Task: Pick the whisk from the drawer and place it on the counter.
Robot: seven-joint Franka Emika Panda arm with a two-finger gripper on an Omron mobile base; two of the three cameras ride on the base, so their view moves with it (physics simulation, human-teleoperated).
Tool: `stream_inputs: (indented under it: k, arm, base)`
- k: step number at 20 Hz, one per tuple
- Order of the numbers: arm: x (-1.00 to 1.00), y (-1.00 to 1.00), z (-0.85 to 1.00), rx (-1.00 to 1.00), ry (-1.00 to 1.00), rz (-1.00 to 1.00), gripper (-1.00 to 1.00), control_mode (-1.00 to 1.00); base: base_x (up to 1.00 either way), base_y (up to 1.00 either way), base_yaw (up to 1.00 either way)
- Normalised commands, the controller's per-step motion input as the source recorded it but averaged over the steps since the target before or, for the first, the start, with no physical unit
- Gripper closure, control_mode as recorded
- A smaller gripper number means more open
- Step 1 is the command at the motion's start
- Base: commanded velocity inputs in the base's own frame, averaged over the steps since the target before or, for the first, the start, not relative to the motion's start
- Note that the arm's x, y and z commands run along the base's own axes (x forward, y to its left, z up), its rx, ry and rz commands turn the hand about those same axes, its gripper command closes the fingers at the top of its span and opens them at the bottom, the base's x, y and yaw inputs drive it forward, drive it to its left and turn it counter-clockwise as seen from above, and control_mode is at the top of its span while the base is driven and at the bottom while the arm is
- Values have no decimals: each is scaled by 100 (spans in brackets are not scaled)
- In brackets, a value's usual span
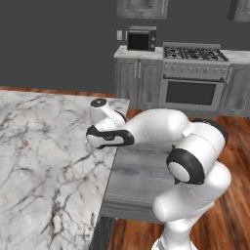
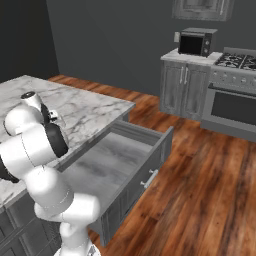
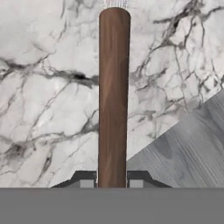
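The gripper is clenched on the whisk, its two dark finger tips pressing against either side of the reddish-brown handle at the bottom of the hand view. From there the handle runs straight up the picture, and a sliver of the pale wire head shows at the very top edge. Behind the handle lies the counter, white marble with grey veining, so the whisk is held over the slab near its corner; whether it touches the marble cannot be told. At the lower right of the hand view a wedge of the grey wood-grain inside of the drawer shows past the edge of the counter. In the left base view the arm bends to the left across the open drawer, and its hand reaches over the corner of the counter; the fingers themselves are hidden by the wrist there. A tiny brownish speck lies on the marble well to the left of the hand, too small to identify. In the right base view the drawer stands pulled out from under the counter, its tall front panel carrying a silver bar handle, and its flat inside looks bare. A microwave sits on the far countertop beside the stove
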Motion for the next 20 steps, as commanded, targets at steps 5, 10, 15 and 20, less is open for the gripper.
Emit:
stream_inputs:
  k: [5, 10, 15, 20]
  arm:
    - [-51, 13, -100, -13, 10, 7, 100, -100]
    - [-36, 15, -100, -11, 6, 6, 100, -100]
    - [-8, 14, -88, -6, 1, 5, 100, -100]
    - [0, 9, -45, 0, 0, 4, -100, -100]
  base:
    - [0, 0, 0]
    - [0, 0, 0]
    - [0, 0, 0]
    - [0, 0, 0]
